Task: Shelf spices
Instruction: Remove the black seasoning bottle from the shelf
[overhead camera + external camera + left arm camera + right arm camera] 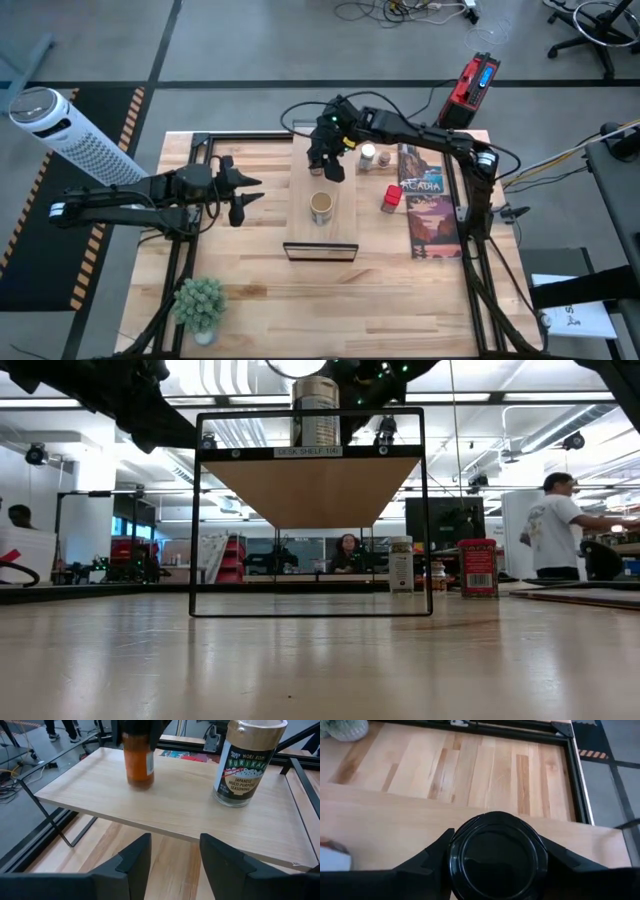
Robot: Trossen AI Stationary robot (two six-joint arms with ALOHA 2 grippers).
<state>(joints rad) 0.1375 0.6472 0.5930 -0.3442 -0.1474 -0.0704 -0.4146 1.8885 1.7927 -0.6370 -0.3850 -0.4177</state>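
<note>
Right jaws clamped around black-lidded jar (pixel 495 855) over shelf (pixel 300 215), left jaws open beside shelf

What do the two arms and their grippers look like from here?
Both arms are dark, nearly black, jointed links. The left gripper ends in two black, angular, wedge-shaped fingers with matte flat faces. The right gripper has matching black fingers, and small green lights glow on its wrist. A black cable loops behind the right arm.
</note>
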